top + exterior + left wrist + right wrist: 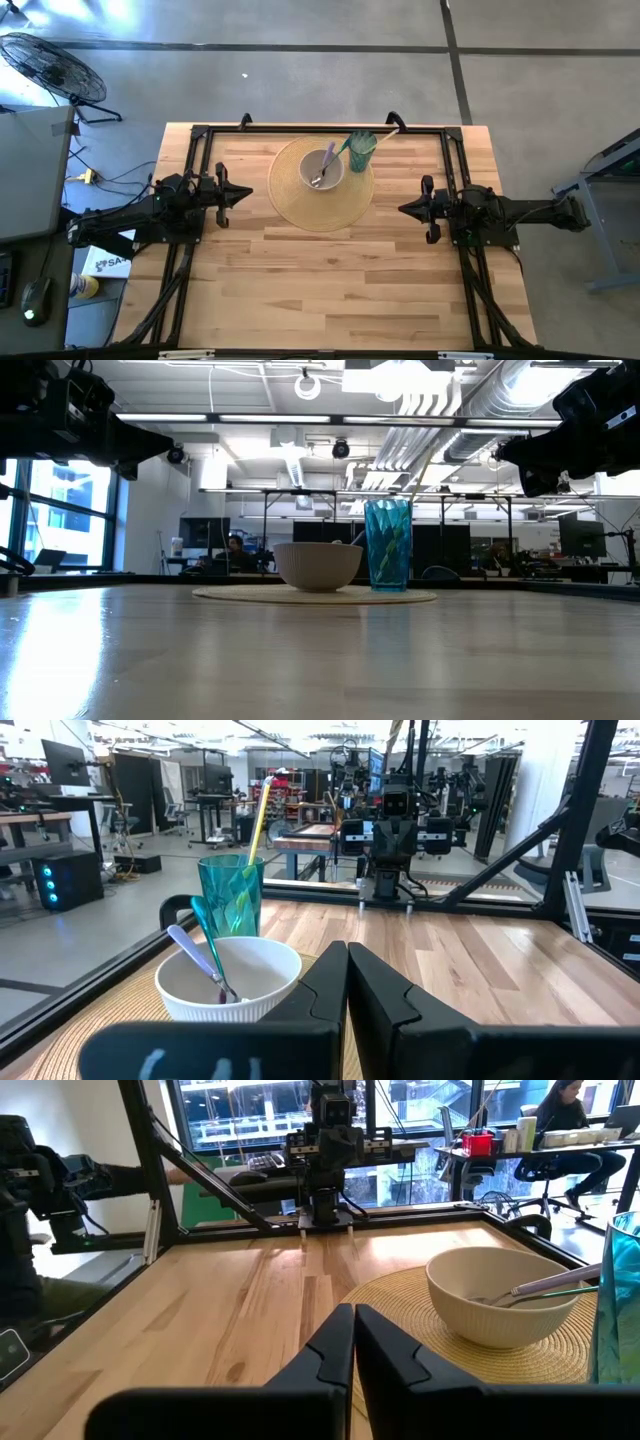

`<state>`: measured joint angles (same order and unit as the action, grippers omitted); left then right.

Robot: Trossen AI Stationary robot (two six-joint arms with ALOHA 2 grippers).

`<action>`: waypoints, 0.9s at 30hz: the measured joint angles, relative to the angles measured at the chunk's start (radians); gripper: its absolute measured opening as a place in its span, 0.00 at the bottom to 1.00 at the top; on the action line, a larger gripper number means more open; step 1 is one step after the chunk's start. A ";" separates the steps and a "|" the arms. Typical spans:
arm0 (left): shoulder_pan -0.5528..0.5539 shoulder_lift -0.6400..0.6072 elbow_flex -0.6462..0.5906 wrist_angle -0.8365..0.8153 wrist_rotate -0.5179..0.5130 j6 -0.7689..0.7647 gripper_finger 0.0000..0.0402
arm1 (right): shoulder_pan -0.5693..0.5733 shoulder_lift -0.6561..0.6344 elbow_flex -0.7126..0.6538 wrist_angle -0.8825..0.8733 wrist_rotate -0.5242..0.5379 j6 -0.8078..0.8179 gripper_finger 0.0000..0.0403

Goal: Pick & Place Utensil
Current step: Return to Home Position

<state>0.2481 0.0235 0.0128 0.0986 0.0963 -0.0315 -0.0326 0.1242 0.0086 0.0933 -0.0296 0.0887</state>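
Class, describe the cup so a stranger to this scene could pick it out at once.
On the wooden table, a round woven mat lies between the left arm and right arm. The blue cup stands on it beside the white bowl, toward the right arm. It alone is see-through blue and holds a yellow straw.

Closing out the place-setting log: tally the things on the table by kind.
woven mat: 1
white bowl: 1
blue cup: 1
purple spoon: 1
teal spoon: 1
yellow straw: 1
Total: 6

Mat [298, 212], bowl [306, 173], cup [361, 151] occupy rear centre; front open.
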 joint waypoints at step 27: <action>0.000 0.000 0.000 0.000 0.000 0.000 0.02 | 0.000 0.000 0.000 0.000 0.000 0.000 0.03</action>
<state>0.2482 0.0236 0.0128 0.0989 0.0963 -0.0318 -0.0326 0.1242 0.0086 0.0934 -0.0298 0.0887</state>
